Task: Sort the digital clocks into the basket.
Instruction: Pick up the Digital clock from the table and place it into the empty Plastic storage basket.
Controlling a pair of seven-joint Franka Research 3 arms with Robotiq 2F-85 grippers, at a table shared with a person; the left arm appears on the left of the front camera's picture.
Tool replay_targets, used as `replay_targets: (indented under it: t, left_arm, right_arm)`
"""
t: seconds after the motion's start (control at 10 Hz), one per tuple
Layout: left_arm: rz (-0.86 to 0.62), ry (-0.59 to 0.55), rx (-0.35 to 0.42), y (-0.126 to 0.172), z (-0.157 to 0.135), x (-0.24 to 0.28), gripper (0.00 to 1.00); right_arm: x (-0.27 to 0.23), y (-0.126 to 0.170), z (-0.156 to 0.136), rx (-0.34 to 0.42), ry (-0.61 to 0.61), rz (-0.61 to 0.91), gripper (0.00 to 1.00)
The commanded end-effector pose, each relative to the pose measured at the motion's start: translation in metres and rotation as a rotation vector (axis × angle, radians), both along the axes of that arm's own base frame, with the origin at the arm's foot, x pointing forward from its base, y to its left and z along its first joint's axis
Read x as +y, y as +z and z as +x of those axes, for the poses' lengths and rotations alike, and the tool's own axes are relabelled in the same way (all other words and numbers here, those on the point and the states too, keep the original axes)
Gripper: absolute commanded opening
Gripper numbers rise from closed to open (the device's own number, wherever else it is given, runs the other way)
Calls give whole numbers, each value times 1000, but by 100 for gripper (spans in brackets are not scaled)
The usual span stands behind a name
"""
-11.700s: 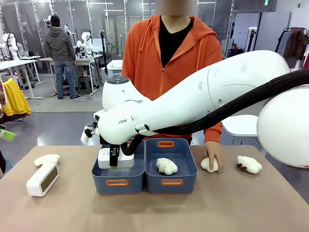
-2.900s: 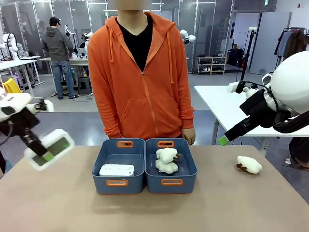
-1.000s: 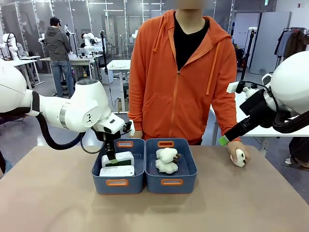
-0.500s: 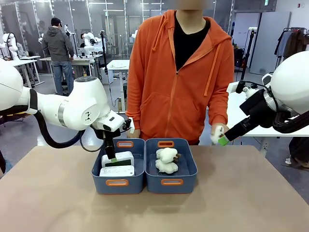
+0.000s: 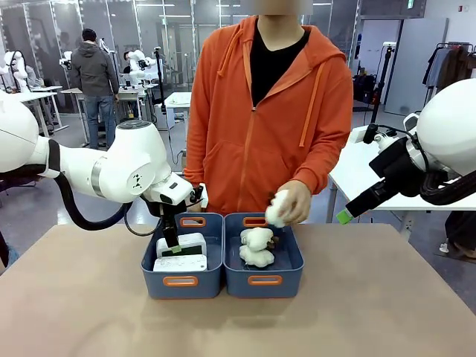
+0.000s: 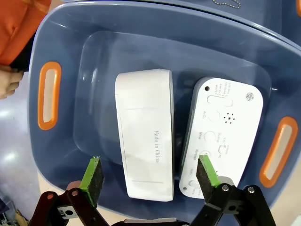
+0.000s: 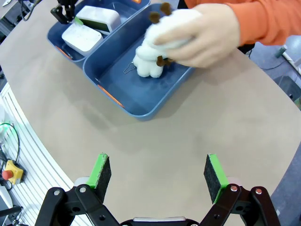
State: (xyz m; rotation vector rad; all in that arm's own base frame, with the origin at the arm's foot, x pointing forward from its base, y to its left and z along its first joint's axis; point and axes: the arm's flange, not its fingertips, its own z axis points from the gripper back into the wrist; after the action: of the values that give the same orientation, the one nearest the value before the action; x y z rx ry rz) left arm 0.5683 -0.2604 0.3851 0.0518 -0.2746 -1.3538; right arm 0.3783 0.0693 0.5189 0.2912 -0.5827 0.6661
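Both digital clocks are in the left basket (image 5: 182, 269), lower centre-left of the front view. Left wrist view: upper clock (image 6: 143, 132) sits mid-frame, long axis running top to bottom, straight ahead between the two pads; second clock (image 6: 221, 136) lies beside it to the frame's right, back face with buttons showing, the two touching or nearly so. Left gripper (image 5: 174, 247) hangs directly over them, jaws spread wide, gripping nothing, so this reads as a release. Judgement: the move left is a straight lift out of the tub.

Left arm reaches in from frame left, wrist pointing down into the basket. Right gripper (image 7: 157, 179) is parked high at frame right over bare desk (image 7: 197, 136), jaws wide apart, empty, well away from the tubs.

Person's hand (image 5: 291, 202) holds a cream plush toy (image 5: 277, 210) above the right basket (image 5: 286, 256), which already holds plush.
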Motion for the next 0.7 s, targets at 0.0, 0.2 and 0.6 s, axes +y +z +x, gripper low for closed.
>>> replay_targets:
  t: [0.0,0.2,0.6]
  left_arm:
    - [0,0,1,0,0,0,100]
    - [-183,-58,5,68,-12,46,100]
    - [-472,-112,13,147,-62,123,100]
  right_arm:
    - [2,0,-1,0,-23,-1,100]
    - [2,0,-1,0,-23,-1,100]
    - [2,0,-1,0,-23,-1,100]
